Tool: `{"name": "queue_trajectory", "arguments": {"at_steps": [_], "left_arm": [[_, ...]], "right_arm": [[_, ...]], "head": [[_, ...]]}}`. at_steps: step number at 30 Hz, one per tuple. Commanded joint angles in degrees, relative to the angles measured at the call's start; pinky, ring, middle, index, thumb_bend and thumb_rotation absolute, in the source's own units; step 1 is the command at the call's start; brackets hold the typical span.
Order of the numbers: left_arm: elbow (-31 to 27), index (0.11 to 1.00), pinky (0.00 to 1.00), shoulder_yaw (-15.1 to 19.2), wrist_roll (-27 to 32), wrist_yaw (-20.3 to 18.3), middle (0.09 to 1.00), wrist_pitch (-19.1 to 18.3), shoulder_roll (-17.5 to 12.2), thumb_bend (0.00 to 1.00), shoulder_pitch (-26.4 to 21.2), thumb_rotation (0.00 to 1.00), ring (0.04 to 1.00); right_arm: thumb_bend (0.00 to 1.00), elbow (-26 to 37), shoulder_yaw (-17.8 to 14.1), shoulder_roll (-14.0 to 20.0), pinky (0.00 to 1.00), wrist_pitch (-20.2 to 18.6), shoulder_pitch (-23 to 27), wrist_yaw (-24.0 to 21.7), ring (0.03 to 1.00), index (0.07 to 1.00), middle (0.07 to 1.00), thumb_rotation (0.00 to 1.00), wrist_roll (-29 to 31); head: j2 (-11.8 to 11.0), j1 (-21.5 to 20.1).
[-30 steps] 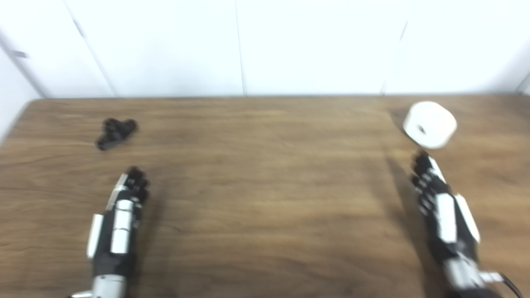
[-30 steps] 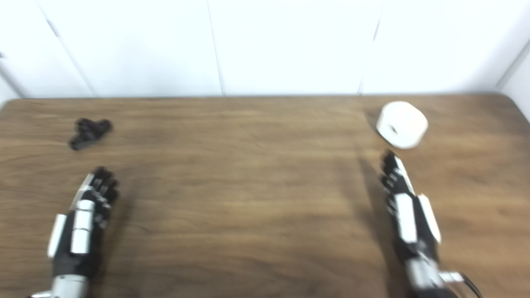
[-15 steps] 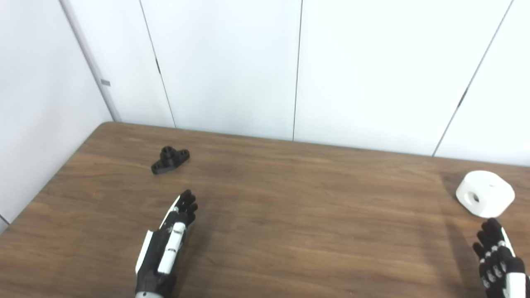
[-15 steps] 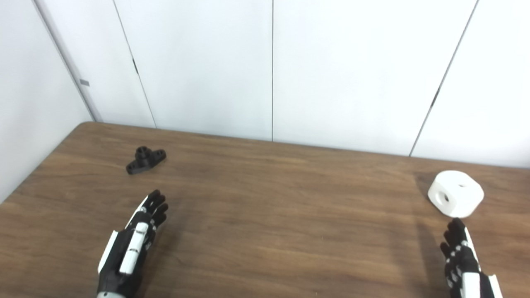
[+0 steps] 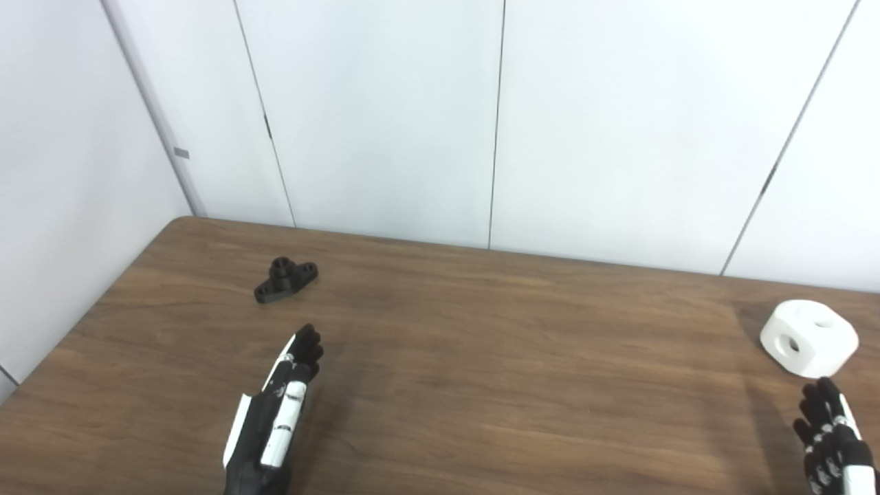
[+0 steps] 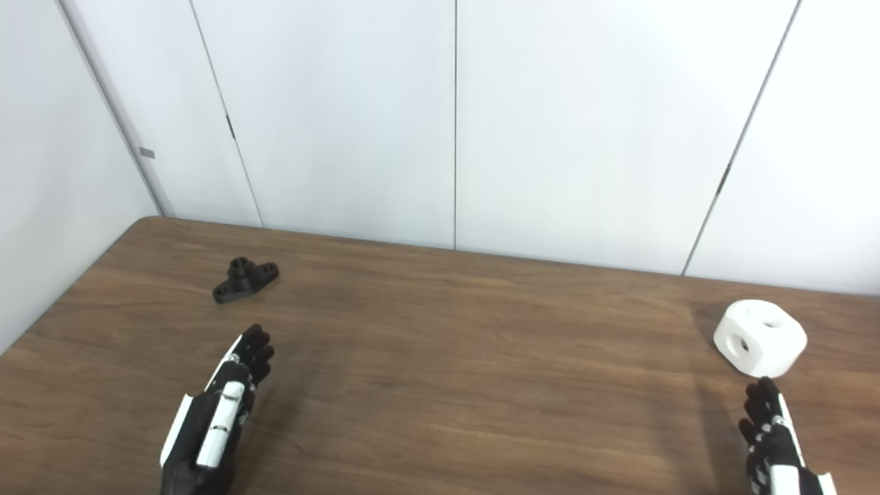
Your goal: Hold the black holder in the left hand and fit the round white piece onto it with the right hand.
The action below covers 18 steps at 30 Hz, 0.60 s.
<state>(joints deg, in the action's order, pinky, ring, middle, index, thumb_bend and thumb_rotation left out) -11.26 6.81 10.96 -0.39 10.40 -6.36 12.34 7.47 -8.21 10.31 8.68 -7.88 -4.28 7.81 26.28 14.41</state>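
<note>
The small black holder (image 5: 285,280) lies on the wooden table (image 5: 481,357) at the far left, flat, with a round boss on top. My left hand (image 5: 275,419) hovers nearer me and a little right of it, open, fingers stretched forward, holding nothing. The round white piece (image 5: 808,338), with holes in its top and side, sits at the far right of the table. Just short of it, my right hand (image 6: 773,447) enters at the bottom right corner, open and empty, partly cut off by the picture's edge.
White wall panels (image 5: 495,117) stand behind the table's far edge, and another white wall runs along its left side. The table's left rear corner (image 5: 180,221) is rounded. Nothing else lies on the brown top between the two parts.
The camera has tilted up and swung left, so the whole picture has shifted and sharpened. Both hands stay open and above the table, near where they were relative to the parts.
</note>
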Motion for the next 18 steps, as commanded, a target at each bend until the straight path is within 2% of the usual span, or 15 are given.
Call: {"name": "queue_trajectory", "arguments": {"at_steps": [1,6,10,12,14,16,18], "left_arm": [[1.6,0.949,0.96,-0.5,-1.2,0.6,0.946,0.9,2.4,0.45,0.8,0.73,0.937],[0.9,0.950,0.96,-0.1,-2.5,1.6,0.927,-0.2,1.9,0.47,0.5,0.56,0.926],[-0.9,0.965,0.96,-0.1,-6.0,1.8,0.933,-1.0,-0.3,0.49,0.4,0.50,0.930],[-4.1,0.971,0.97,0.5,-8.9,1.7,0.942,-3.7,-2.6,0.53,0.0,0.46,0.946],[-7.3,0.962,0.93,1.8,-13.6,2.2,0.937,-7.0,-4.9,0.58,-1.1,0.40,0.930],[-9.9,0.960,0.91,3.1,-17.2,2.2,0.941,-11.0,-7.2,0.60,-2.9,0.34,0.933],[-11.6,0.958,0.87,4.1,-19.9,2.0,0.947,-14.1,-9.0,0.63,-4.5,0.33,0.924]], "right_arm": [[0.55,-0.9,0.2,-1.2,1.00,0.2,-1.4,0.4,1.000,0.995,0.975,1.00,0.1],[0.57,-0.2,0.4,-1.3,1.00,-1.1,-1.3,0.3,1.000,0.994,0.976,1.00,0.0],[0.57,-0.8,0.4,-0.9,1.00,-0.8,-0.9,-0.8,1.000,1.000,0.988,1.00,1.2],[0.57,-1.9,0.3,-0.7,1.00,-0.1,-0.7,-1.2,1.000,1.000,0.991,1.00,1.5],[0.58,-2.9,0.3,-0.5,1.00,0.9,-0.6,-1.5,1.000,0.998,0.989,1.00,1.7],[0.57,-3.3,0.2,-0.5,1.00,1.3,-0.6,-1.7,1.000,0.995,0.987,1.00,2.0],[0.57,-3.0,0.2,-0.6,1.00,1.0,-0.8,-1.6,1.000,0.988,0.982,1.00,2.1]], "head": [[0.4,-0.2],[0.9,-1.0],[1.0,-0.9],[1.0,-0.9],[1.0,-1.0],[1.2,-1.1],[1.4,-1.3]]}}
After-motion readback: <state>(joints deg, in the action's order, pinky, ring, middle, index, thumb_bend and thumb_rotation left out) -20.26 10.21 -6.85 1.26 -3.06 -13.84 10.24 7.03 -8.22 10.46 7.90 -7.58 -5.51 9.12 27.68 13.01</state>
